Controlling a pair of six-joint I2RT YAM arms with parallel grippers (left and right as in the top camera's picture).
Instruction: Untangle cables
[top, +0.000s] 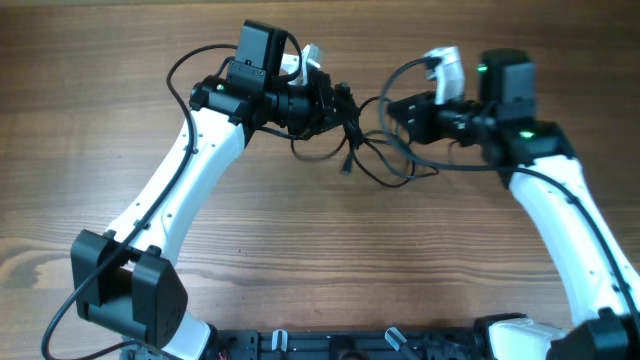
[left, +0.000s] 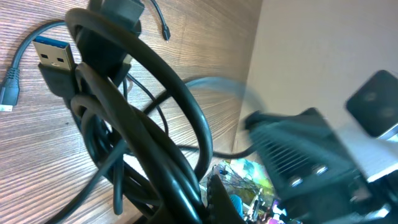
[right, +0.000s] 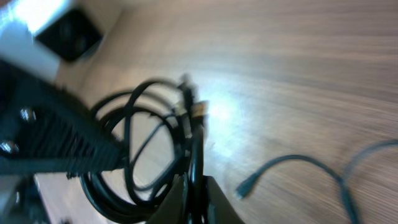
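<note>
The two tools point at each other with only a narrow gap between them, and that gap is choked. The cables (top: 362, 150) run in loops from the left tool (top: 345, 105) to the right tool (top: 392, 108) and sag on the side nearer the arm bases. Just ahead of the left tool, which grips them, the bundle is thick, with a USB plug (left: 53, 57) jutting out beside it. The right tool's fingers (right: 176, 200) are still closing, with loops crowding just ahead. Behind each tool stands its own arm: the left arm (top: 180, 180) and the right arm (top: 560, 200). Past the sagging loops, between the arms, the bench (top: 330, 260) lies open. It is also open on the far side of both tools.
</note>
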